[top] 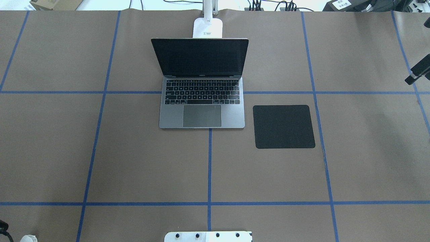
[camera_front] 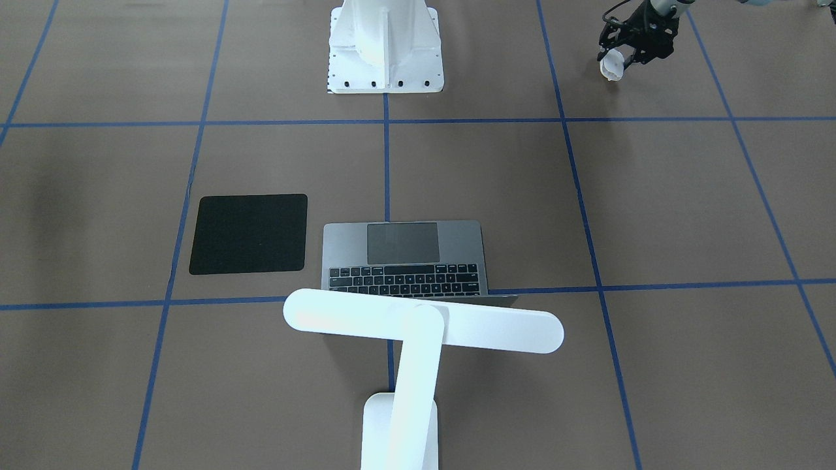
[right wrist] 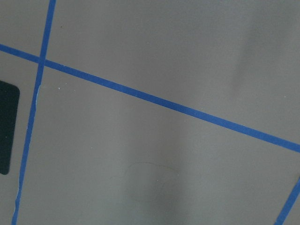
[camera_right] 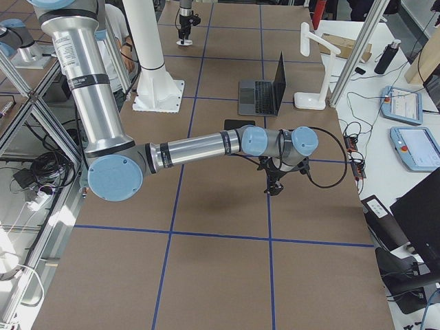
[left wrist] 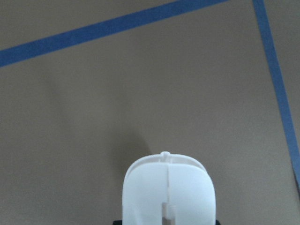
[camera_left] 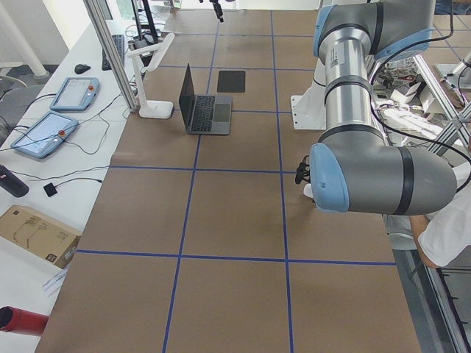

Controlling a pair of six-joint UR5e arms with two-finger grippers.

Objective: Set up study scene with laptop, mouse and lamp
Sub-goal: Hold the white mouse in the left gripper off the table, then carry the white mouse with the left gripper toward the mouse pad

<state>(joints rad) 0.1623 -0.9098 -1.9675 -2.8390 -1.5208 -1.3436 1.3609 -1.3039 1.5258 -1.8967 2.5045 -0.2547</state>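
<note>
Brown taped bench [top: 50, 151] | laptop [top: 201, 111] open mid-bench, lamp [camera_front: 496, 333] behind it at far edge (black mat [top: 284, 126] beside laptop) | left gripper [camera_front: 620, 60] clamped on mouse [left wrist: 168, 187] by robot-side left corner | right gripper [camera_right: 269, 187]: open, empty

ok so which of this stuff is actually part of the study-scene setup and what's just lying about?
Job: laptop, open; lamp behind it; mouse, held in the left gripper; black mouse mat beside the laptop.
Lying about: two teach pendants and a cardboard box off to the side.
</note>
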